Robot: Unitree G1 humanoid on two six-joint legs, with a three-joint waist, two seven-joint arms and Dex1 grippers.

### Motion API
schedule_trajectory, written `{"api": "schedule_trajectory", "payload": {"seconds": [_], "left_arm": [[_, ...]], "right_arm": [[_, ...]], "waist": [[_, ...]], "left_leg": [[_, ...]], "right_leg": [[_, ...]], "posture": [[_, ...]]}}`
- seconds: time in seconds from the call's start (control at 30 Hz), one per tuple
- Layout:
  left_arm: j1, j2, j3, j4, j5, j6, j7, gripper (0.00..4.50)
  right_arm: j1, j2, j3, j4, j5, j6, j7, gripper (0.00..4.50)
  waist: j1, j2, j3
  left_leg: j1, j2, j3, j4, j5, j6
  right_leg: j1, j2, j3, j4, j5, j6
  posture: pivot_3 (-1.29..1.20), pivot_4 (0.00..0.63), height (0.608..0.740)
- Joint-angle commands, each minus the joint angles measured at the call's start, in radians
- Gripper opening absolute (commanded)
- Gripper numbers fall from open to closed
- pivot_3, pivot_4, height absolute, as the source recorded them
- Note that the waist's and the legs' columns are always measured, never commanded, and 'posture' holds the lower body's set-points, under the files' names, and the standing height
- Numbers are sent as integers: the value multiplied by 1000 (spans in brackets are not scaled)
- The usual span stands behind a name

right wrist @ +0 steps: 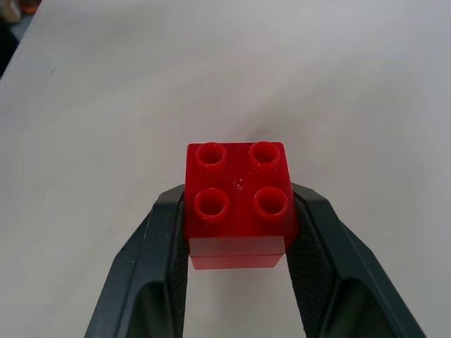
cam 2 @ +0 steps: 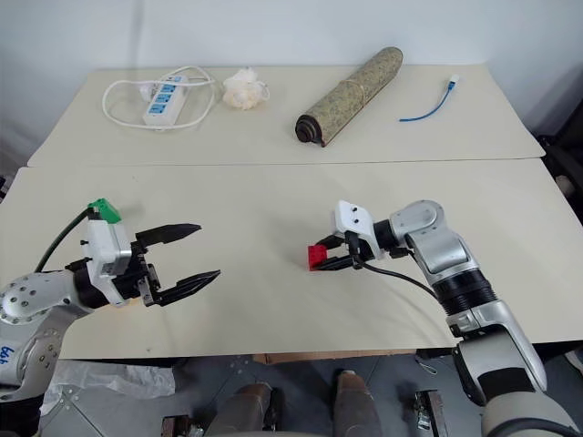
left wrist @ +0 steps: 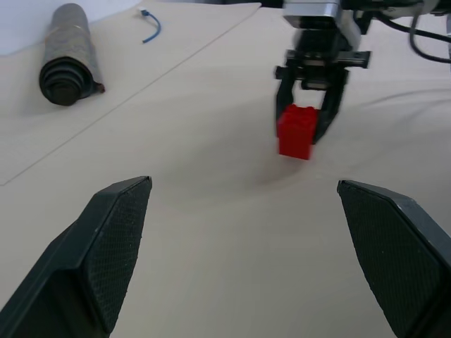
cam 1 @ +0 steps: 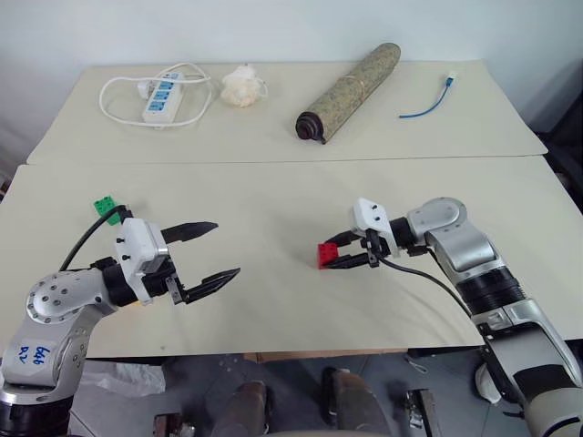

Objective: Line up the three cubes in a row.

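A red cube with studs sits between the fingers of my right gripper, which is shut on it, right of the table's middle and pointing left. The cube hangs low over the tabletop; I cannot tell whether it touches. In the right wrist view the red cube is clamped on both sides by the black fingers. My left gripper stands open with nothing in it at the near left, pointing toward the red cube. A green cube lies just behind the left hand, partly hidden by it.
On the far table half lie a white power strip with its cord, a crumpled white lump, a rolled mat and a short blue cable. A seam divides the two halves of the table.
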Motion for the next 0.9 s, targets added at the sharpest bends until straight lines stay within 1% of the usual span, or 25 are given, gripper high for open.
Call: {"api": "schedule_trajectory", "payload": {"seconds": [0.03,0.13,0.23,0.47,0.5,0.6,0.67,0.73,0.77,0.83,0.9], "left_arm": [[7,11,26,-15,-19,-15,-1,4500],[-2,8,13,-9,-22,-13,-3,4500],[-20,11,-6,7,-19,-13,-16,4500],[-56,30,-9,39,-18,-15,-41,4500],[-54,32,-5,41,-18,-17,-42,4500],[-45,37,9,39,-25,-21,-51,4500],[-35,29,60,34,-24,-31,-17,4500],[14,29,128,35,-20,-38,-3,4500],[37,24,157,38,-15,-50,2,4500],[91,-6,277,63,-24,-80,36,4500],[149,-30,385,91,-35,-100,60,4500]], "right_arm": [[38,-43,-64,-74,46,27,15,1495],[78,-57,-96,-72,54,5,4,1495],[96,-39,-120,-36,53,-41,-13,1495],[116,-16,-129,16,55,-107,5,1495],[114,-18,-130,33,42,-135,0,2232],[109,-38,-114,59,27,-145,30,3149],[100,-28,-150,78,48,-186,20,3847],[94,-9,-199,86,106,-257,50,4472],[95,-8,-213,80,131,-256,69,4472],[110,0,-254,45,212,-232,112,4472],[129,5,-276,9,260,-220,134,4472]], "waist": [[-1,0,0],[-1,0,0],[-4,0,0],[-3,0,0],[-3,0,0],[-3,0,0],[-3,0,0],[-7,0,0],[-9,0,0],[-13,0,0],[-15,0,0]], "left_leg": [[0,0,0,0,0,0],[0,0,0,0,0,0],[0,1,0,0,0,0],[0,1,0,0,0,-1],[0,1,0,0,0,-1],[0,1,0,0,0,-1],[0,1,0,0,0,-1],[0,1,0,0,0,-1],[0,1,1,0,0,-1],[0,2,1,-1,0,-1],[0,2,1,-1,0,-1]], "right_leg": [[0,0,0,0,0,0],[0,0,0,0,0,0],[0,1,0,0,0,0],[0,1,0,1,0,0],[0,1,0,0,0,0],[0,1,0,0,0,0],[0,1,0,0,0,0],[0,1,0,0,0,0],[0,1,1,0,0,0],[0,1,0,0,0,0],[0,2,0,0,0,0]], "posture": [[0,150,740],[0,150,740],[0,150,740],[0,150,740],[0,150,740],[0,150,740],[0,150,740],[0,150,740],[0,150,740],[0,150,740],[0,150,740]]}}
